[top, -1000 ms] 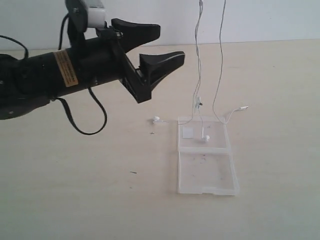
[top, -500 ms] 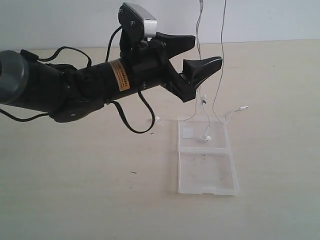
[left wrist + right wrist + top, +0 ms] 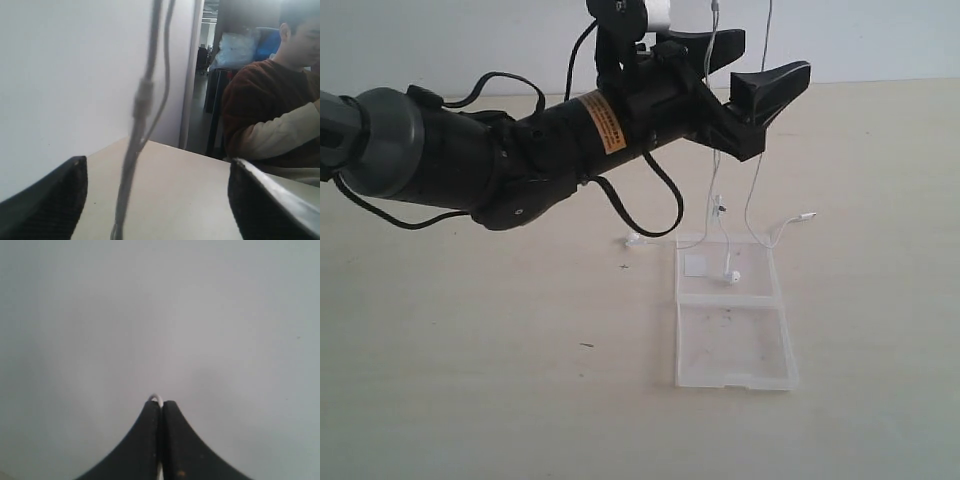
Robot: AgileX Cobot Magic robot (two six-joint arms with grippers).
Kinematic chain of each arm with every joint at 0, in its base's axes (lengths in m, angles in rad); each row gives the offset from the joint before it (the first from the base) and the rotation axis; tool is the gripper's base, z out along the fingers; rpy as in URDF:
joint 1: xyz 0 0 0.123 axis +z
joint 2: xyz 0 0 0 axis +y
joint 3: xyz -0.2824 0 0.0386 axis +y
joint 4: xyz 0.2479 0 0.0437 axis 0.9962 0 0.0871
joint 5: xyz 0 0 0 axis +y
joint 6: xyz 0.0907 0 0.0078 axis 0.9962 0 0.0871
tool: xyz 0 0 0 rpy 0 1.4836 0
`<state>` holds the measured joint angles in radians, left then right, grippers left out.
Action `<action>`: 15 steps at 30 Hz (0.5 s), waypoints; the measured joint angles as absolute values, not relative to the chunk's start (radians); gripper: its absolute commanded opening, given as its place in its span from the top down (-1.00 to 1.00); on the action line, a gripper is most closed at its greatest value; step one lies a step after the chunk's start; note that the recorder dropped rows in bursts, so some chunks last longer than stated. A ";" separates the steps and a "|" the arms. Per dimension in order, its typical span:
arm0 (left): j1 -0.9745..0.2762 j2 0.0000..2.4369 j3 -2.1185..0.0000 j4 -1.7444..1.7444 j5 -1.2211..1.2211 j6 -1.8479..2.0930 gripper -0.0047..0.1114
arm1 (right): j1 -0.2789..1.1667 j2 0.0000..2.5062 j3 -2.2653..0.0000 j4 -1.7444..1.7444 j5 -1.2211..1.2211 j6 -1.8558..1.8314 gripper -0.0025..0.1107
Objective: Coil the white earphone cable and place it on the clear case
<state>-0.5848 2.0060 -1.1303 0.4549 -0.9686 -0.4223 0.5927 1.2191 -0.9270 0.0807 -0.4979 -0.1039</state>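
The white earphone cable [image 3: 720,207] hangs in two strands from above the exterior view down to the clear case [image 3: 735,378], which lies open on the table. One earbud [image 3: 733,277] rests on the case's far half beside a white sticker [image 3: 696,264]. The other earbud [image 3: 633,240] and the plug [image 3: 807,215] lie on the table. My left gripper [image 3: 760,62] is open, high up, its jaws on either side of the hanging strands. In the left wrist view the cable [image 3: 142,100] runs between the open left gripper [image 3: 155,161]. My right gripper [image 3: 161,402] is shut on a loop of the cable [image 3: 156,399].
The left arm's black body [image 3: 500,165] and its drooping lead [image 3: 660,215] stretch over the table's left half. A seated person in a dark red sweater [image 3: 265,110] shows beyond the table's far edge. A pale wall stands behind the table.
My left arm has swung to the right, bringing its open jaws around the hanging strands. The cable sways slightly. The right gripper keeps its hold.
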 measured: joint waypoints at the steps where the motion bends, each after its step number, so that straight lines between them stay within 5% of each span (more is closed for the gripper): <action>1: -0.588 2.010 -1.139 0.450 -0.966 -0.422 -0.36 | 0.593 1.219 -0.927 0.081 -0.496 -0.104 0.96; 15: -0.599 2.132 -1.254 0.397 -0.909 -0.425 -0.36 | 0.593 1.219 -0.927 0.081 -0.471 -0.104 0.96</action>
<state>-0.5990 2.1322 -1.2544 0.3969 -0.9086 -0.4249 0.5927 1.2191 -0.9270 0.0807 -0.4715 -0.1039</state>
